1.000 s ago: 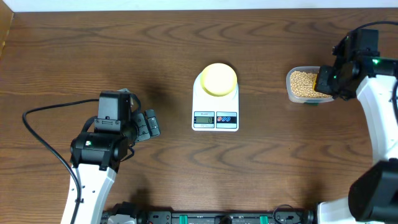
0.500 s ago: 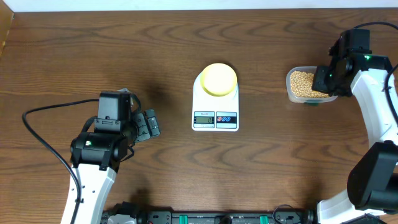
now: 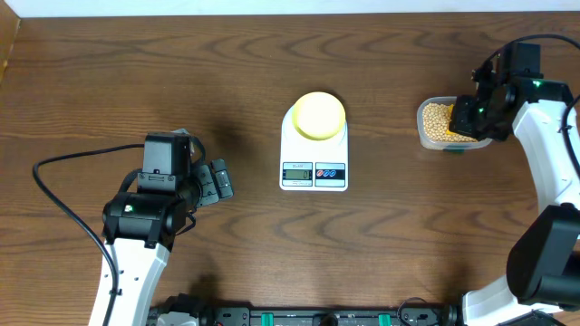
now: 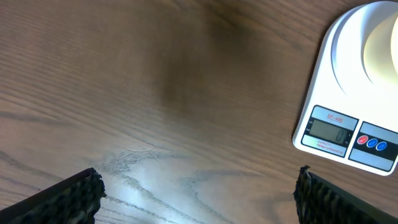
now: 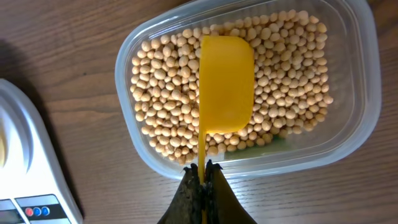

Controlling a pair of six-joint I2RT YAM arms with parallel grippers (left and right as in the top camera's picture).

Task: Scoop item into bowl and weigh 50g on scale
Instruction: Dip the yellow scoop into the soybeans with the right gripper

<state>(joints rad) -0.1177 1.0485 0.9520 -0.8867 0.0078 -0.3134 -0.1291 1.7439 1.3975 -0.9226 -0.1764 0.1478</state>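
Observation:
Tan beans point(image 5: 283, 93) point(image 3: 439, 119) fill a clear plastic tub point(image 5: 357, 118) point(image 3: 423, 134) at the table's right. My right gripper point(image 5: 203, 167) point(image 3: 467, 116) is shut on the thin handle of a yellow scoop point(image 5: 225, 84), whose cup hangs turned over above the beans. The pale yellow bowl point(image 3: 318, 115) stands on the white scale point(image 3: 314, 172) point(image 4: 339, 93) in the middle. My left gripper point(image 4: 199, 186) point(image 3: 217, 181) is open over bare wood, left of the scale, with nothing between its fingers.
The scale's display and three coloured buttons point(image 4: 372, 143) face the table's near edge. My left arm's cable point(image 3: 63, 199) loops over the wood at the left. A light edge strip point(image 3: 272, 7) borders the far side of the table.
My right gripper has shifted slightly left and further over the tub with the scoop. The left arm has not moved.

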